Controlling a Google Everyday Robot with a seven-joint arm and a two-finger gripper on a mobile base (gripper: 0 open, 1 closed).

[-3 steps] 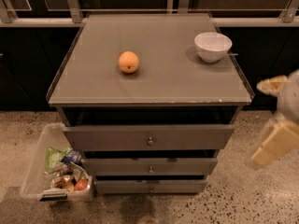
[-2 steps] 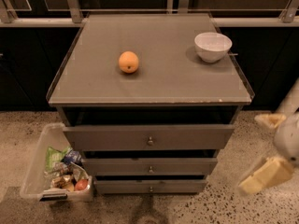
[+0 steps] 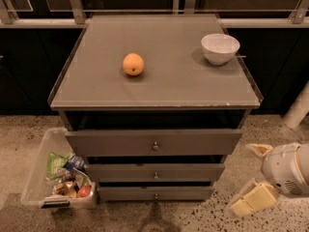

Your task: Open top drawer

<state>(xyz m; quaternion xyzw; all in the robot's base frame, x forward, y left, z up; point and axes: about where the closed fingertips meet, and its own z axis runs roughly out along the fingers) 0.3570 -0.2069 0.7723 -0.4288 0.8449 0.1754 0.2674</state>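
Observation:
The top drawer [image 3: 154, 141] is the widest grey front of three, just under the cabinet top, with a small round metal knob [image 3: 155, 146] at its middle. A dark gap shows between its upper edge and the cabinet top. My gripper [image 3: 249, 176] is low at the right, beside the cabinet's lower right corner and apart from it. Its two tan fingers [image 3: 254, 200] are spread and hold nothing. It is to the right of the knob and below its height.
An orange [image 3: 133, 64] and a white bowl [image 3: 220, 48] sit on the grey cabinet top [image 3: 169, 88]. Two narrower drawers [image 3: 155, 172] lie below. A clear bin of snacks [image 3: 58, 178] stands on the speckled floor at the left. A white post [image 3: 298, 108] is at the right.
My gripper has dropped a little at the right, near the lower drawers. The drawers, orange and bowl have not moved.

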